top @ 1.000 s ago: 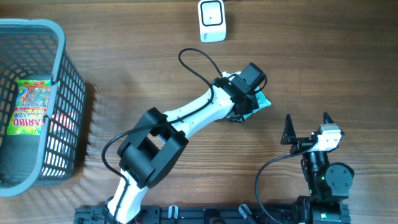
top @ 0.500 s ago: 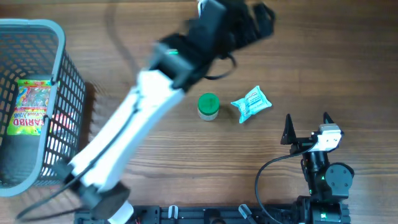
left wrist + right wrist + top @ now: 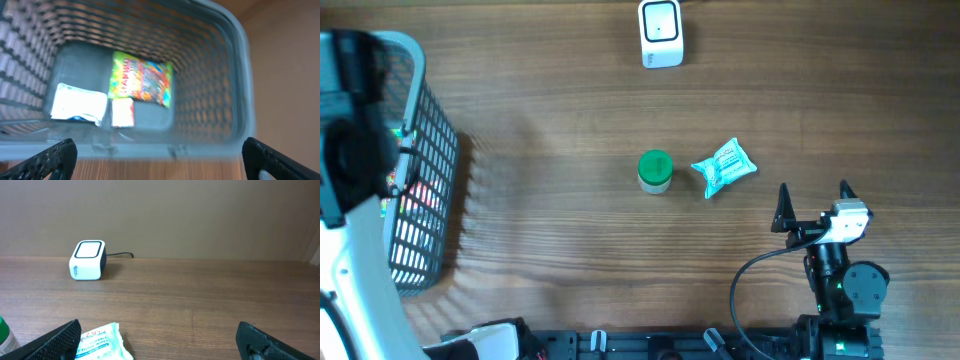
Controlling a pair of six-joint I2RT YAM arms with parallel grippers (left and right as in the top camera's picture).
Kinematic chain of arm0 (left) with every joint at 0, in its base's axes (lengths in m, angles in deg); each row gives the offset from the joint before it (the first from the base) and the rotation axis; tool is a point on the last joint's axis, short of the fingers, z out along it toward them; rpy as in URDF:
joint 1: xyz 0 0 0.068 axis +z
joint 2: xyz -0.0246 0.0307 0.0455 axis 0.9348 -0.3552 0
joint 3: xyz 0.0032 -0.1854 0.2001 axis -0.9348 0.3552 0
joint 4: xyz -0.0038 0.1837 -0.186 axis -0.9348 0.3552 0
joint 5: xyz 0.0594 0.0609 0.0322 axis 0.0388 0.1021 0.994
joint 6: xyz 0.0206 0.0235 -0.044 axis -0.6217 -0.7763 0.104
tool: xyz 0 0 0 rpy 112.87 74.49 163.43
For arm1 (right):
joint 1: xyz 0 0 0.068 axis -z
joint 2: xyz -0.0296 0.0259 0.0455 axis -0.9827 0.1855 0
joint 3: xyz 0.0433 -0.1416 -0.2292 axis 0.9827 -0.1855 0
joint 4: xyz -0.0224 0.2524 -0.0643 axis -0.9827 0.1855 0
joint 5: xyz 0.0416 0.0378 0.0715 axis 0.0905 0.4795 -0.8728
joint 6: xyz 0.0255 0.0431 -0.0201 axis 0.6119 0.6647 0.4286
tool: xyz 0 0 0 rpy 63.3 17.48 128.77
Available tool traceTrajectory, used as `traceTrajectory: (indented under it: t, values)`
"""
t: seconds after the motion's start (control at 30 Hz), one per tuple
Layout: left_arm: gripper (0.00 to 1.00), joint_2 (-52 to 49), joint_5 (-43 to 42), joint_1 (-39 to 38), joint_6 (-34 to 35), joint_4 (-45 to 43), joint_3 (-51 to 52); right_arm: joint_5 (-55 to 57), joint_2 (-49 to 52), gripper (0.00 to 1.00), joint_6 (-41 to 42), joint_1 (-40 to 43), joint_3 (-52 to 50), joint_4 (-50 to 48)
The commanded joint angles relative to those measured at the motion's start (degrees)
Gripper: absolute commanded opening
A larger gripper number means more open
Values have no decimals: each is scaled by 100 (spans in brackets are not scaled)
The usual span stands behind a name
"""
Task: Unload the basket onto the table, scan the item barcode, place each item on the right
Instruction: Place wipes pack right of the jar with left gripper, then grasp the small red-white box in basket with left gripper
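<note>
Below the left gripper (image 3: 159,150), whose jaws stand wide apart and hold nothing, sits the basket (image 3: 242,75), with a candy bag (image 3: 141,80), a white pack (image 3: 79,102) and a small pale pack (image 3: 122,112) on its floor. Well to the right, on the table (image 3: 550,250), the green jar (image 3: 655,171) stands just beside the teal packet (image 3: 724,167). Both lie ahead and left of the right gripper (image 3: 813,195), which is also spread wide and empty. Farther ahead of those jaws sits the scanner (image 3: 660,33), well apart from both items.
</note>
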Motion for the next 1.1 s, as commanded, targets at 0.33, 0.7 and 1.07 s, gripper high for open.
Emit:
traceTrajectory:
  t: [0.33, 0.7, 1.07]
  values:
    - [100, -1738, -1860, 2072, -98, -313, 994, 96, -11, 100, -68, -17, -7, -17]
    - [100, -2778, -2712, 2068, -1836, -2376, 2756, 96, -11, 100, -68, -17, -7, -20]
    - [100, -2780, -3042, 2068, -2135, -3777, 4207, 96, -11, 100, -68, -17, -7, -17]
